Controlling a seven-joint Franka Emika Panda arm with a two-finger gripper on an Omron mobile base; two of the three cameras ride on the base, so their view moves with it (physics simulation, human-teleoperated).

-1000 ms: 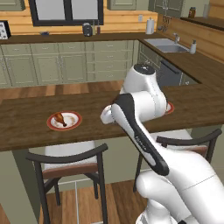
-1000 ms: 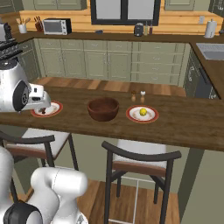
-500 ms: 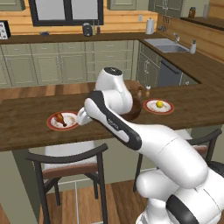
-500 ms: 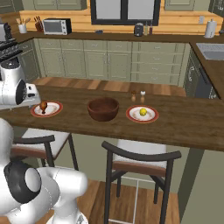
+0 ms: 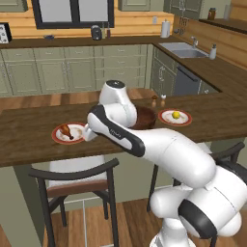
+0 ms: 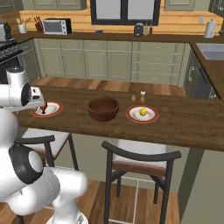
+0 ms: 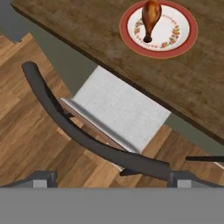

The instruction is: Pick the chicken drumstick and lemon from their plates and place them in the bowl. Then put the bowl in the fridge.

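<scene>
Wooden floorboards and two dark-framed chairs sit nearest us, one chair [image 7: 118,127] tucked under the bench edge directly below the hand. Our gripper [image 7: 111,179] has its fingers spread wide, holding nothing, and hangs off the near edge of the dark wooden bench [image 5: 29,140]. In the hand view the chicken drumstick [image 7: 150,17] lies ahead and a little to the right of the gripper, beyond the bench edge; its long axis runs roughly along the view's vertical, fat end away from us, bone end toward us. We judge the next move a reach forward and over the bench.

We count two plates: the drumstick's plate [image 5: 60,137] at the left, and the lemon's plate [image 5: 166,116] at the right carrying the one lemon [image 5: 176,115]. Between them stands one bowl [image 6: 103,109], one drumstick-free and lemon-free as far as we can see. Two small shakers [image 6: 138,96] stand just behind the lemon's plate.
</scene>
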